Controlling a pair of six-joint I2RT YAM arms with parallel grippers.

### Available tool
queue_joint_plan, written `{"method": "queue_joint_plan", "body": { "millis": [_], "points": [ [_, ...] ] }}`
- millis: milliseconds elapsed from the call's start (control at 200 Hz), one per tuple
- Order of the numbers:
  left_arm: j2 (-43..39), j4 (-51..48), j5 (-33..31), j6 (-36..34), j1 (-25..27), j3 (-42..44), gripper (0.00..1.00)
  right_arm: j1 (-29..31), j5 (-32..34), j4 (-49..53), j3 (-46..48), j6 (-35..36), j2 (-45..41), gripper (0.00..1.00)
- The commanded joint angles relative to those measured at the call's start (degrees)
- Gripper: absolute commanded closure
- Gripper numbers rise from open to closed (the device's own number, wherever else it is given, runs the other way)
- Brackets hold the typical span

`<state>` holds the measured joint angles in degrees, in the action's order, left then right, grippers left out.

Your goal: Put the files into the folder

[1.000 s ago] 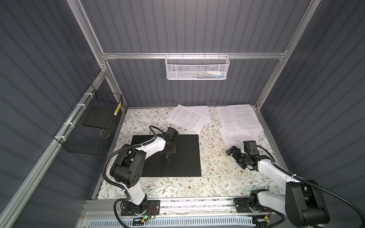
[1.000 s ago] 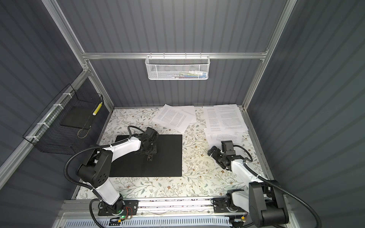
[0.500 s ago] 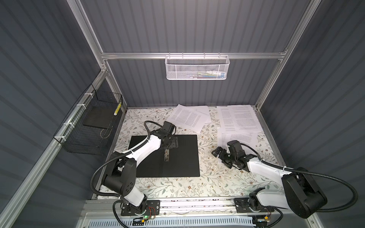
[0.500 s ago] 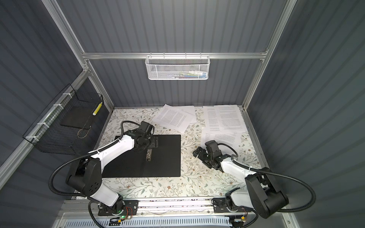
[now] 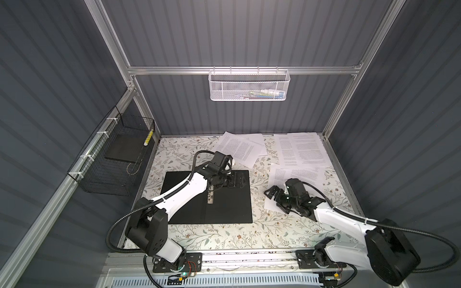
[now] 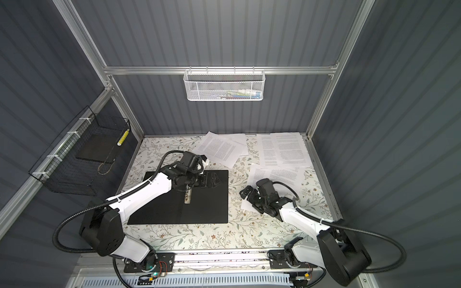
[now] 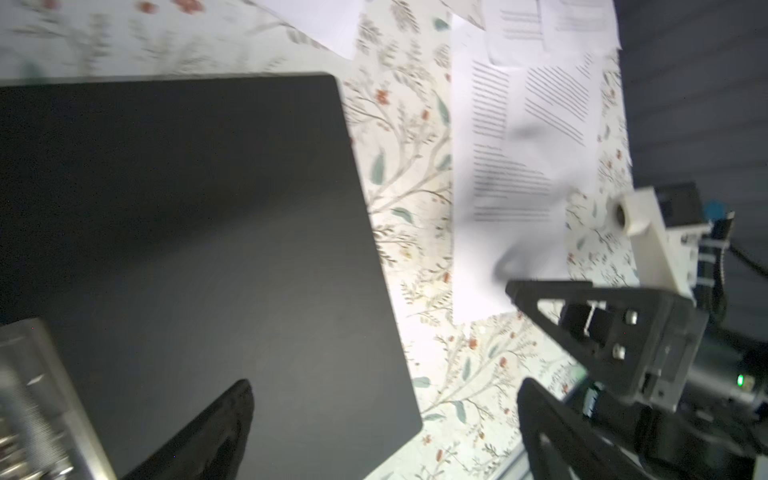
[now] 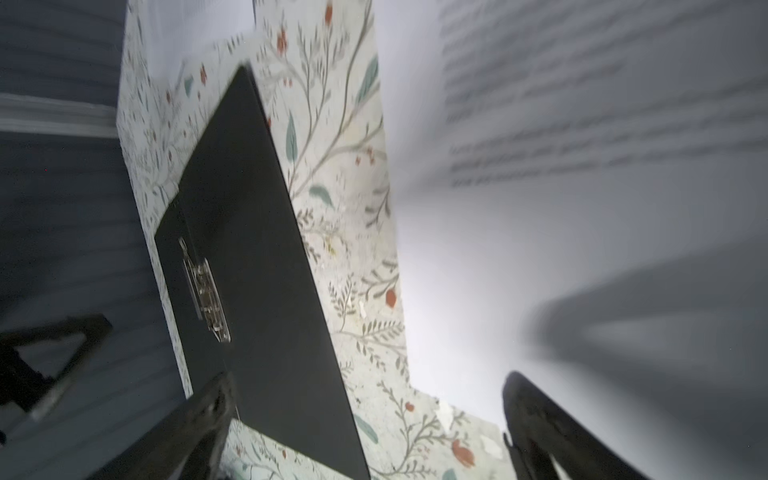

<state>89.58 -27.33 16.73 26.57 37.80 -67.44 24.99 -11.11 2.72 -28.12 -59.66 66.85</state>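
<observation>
Files (image 5: pixel 299 152) are looking thin, floppy and slippery; I'm aiming my wide-open, empty right gripper (image 5: pixel 274 199) at 1 sheet's corner, left gripper (image 5: pixel 239 180) hovering spread, empty.

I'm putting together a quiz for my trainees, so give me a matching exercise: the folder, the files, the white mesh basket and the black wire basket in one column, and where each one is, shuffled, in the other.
Column one:
1. folder
2. files
3. white mesh basket
4. black wire basket

Column two:
A. hangs on the back rail
B. lies open on the table, left of middle
C. hangs on the left side rail
D. spread over the table's far and right parts

Pairs: 1-B, 2-D, 3-A, 4-C
</observation>
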Motion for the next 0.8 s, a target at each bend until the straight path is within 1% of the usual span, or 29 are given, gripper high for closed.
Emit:
{"method": "queue_joint_plan", "body": {
  "millis": [0,145,245,295,360,470,480,560,665,795],
  "points": [
    [5.51,3.76,6.13,0.71,5.04,-3.26,0.01,-8.18,0.26,11.18,-0.64,6.81,-4.72,0.01],
    [14.48,5.56,7.51,1.08,11.37,-9.57,0.0,-17.48,0.03,16.63,1.38,11.51,-12.89,0.01],
    [21.19,4.55,7.93,0.33,15.29,-16.63,0.01,-24.32,-3.29,19.24,2.11,14.24,-17.52,0.01],
    [24.3,4.28,8.24,0.24,16.77,-19.41,0.01,-26.88,-4.3,21.22,2.53,15.06,-19.56,0.01],
    [28.11,4.19,8.8,0.12,18.48,-22.6,0.0,-29.88,-6.41,21.44,3.26,16.07,-21.5,0.01],
    [34.28,2.41,8.84,-0.5,20.32,-28.3,0.01,-32.05,-7.52,21.78,3.5,16.93,-22.16,0.01],
    [34.75,2.2,8.78,-0.6,20.43,-28.83,0.01,-32.16,-9.17,21.73,3.51,17.01,-22.12,0.01],
    [37.25,1.84,8.22,-0.99,21.21,-30.51,0.01,-32.55,-10.33,21.5,3.6,17.21,-21.69,0.01],
    [38.64,1.62,7.71,-1.21,21.59,-29.79,0.02,-32.63,-10.93,20.57,3.79,17.38,-20.98,0.01],
    [37.57,3.05,8.43,-1.25,21.87,-24.73,0.02,-32.63,-11.99,17.58,4.31,17.03,-19.0,0.01]
  ]
}}
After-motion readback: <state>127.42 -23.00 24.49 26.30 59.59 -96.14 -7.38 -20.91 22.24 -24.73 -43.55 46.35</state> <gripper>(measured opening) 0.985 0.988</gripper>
